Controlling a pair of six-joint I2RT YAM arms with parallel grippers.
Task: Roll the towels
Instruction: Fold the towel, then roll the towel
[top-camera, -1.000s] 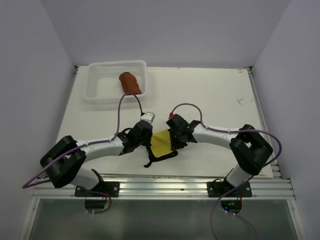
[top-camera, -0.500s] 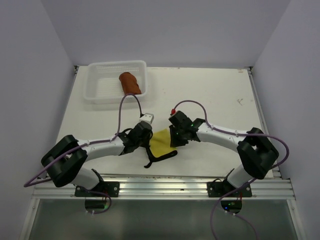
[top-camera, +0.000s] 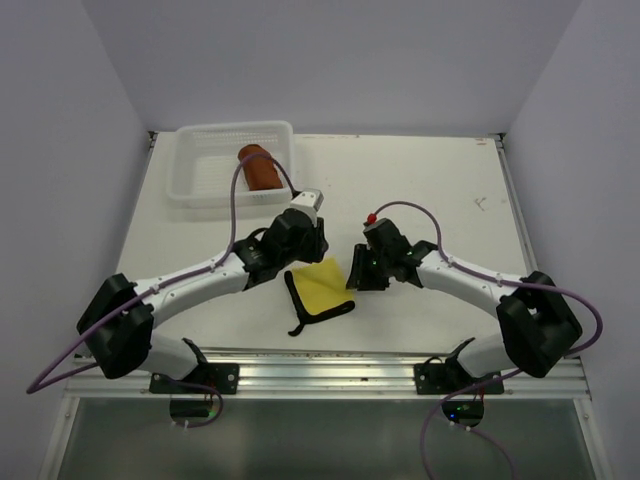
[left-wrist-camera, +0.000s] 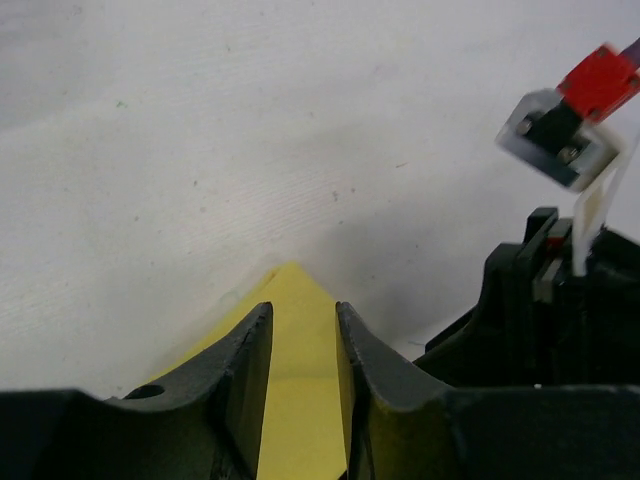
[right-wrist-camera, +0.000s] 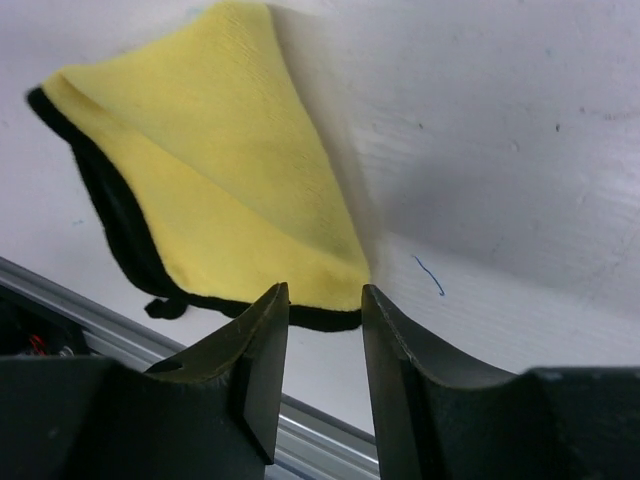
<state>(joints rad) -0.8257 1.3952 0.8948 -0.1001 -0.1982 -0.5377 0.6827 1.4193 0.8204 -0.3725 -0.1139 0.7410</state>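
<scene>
The bright yellow towel (top-camera: 322, 287) lies folded flat on the table (top-camera: 430, 190) near the front, its dark hem (top-camera: 294, 300) along the left and near edges. My left gripper (top-camera: 311, 250) hovers just past the towel's far corner, jaws a little apart and empty; the towel (left-wrist-camera: 296, 400) shows between the fingers (left-wrist-camera: 250, 350). My right gripper (top-camera: 356, 277) is just right of the towel, open and empty; the towel (right-wrist-camera: 230, 170) and its hem (right-wrist-camera: 112, 232) lie beyond its fingertips (right-wrist-camera: 268, 310). The rust-brown towel (top-camera: 260, 167) sits rolled in the white basket (top-camera: 200, 196).
The white mesh basket stands at the table's far left. The right arm's wrist (left-wrist-camera: 560, 330) with a red part (left-wrist-camera: 600, 80) is close beside the left gripper. A metal rail (top-camera: 320, 365) runs along the table's near edge. A loose dark hem loop (right-wrist-camera: 165, 305) trails near it.
Both grippers have come off the yellow towel: the left moved up and away toward the far side, the right moved to the right. The towel now lies uncovered and folded.
</scene>
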